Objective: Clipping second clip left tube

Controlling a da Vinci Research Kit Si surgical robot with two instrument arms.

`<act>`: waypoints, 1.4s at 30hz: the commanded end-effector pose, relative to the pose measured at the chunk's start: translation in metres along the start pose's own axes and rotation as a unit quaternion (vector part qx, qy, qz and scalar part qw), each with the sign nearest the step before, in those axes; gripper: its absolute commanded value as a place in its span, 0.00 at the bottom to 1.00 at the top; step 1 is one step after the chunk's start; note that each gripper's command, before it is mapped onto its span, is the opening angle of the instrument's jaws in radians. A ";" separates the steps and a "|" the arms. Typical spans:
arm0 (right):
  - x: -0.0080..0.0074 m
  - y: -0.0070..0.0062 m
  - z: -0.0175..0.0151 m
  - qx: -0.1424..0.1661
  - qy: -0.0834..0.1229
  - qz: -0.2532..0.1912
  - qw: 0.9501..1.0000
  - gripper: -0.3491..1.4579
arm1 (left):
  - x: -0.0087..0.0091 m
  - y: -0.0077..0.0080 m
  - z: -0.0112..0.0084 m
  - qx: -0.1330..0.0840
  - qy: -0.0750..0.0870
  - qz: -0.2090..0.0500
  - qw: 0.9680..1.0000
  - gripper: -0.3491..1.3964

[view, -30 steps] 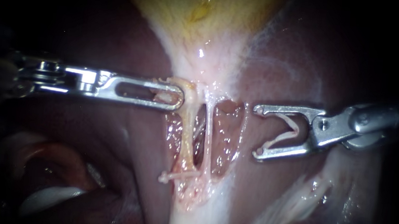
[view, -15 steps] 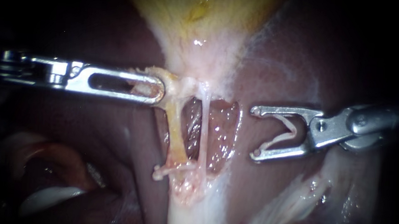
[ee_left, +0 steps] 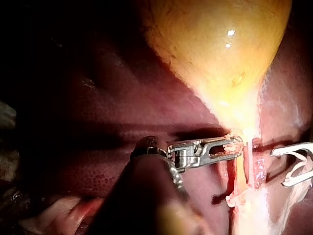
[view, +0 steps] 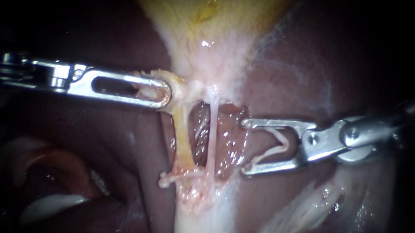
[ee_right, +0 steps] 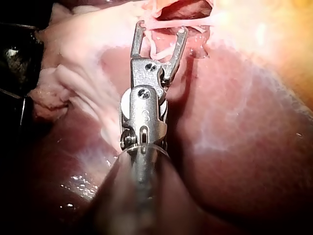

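The yellow gallbladder (view: 209, 14) narrows down to two tubes over an open window. The thicker yellowish left tube (view: 183, 134) carries a pale clip (view: 176, 177) across its lower end. The thin white right tube (view: 213, 131) runs beside it. My left instrument (view: 166, 93) is shut on tissue at the gallbladder's neck, holding it leftward; it shows in the left wrist view too (ee_left: 237, 146). My right instrument (view: 243, 146) stands with jaws wide apart, a white clip (view: 276, 144) seated between them, tips at the window's right edge, apart from the left tube. The right wrist view shows the same instrument (ee_right: 161, 28).
Dark red liver (view: 318, 65) surrounds the window on both sides. Pale stringy tissue (view: 303, 211) lies under my right instrument's shaft. A glistening pale fold (view: 50, 203) sits at the lower left. Only the tips of my right instrument (ee_left: 289, 166) reach into the left wrist view.
My left instrument pulled the neck tissue leftward, widening the window, then held still. My right instrument has moved left with its clip, up to the window's right edge.
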 end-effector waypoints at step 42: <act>-0.0021 0.0002 0.0138 0.070 0.070 0.214 0.972 0.42 | 0.0000 -0.0003 0.0009 -0.002 -0.002 0.002 1.000 0.00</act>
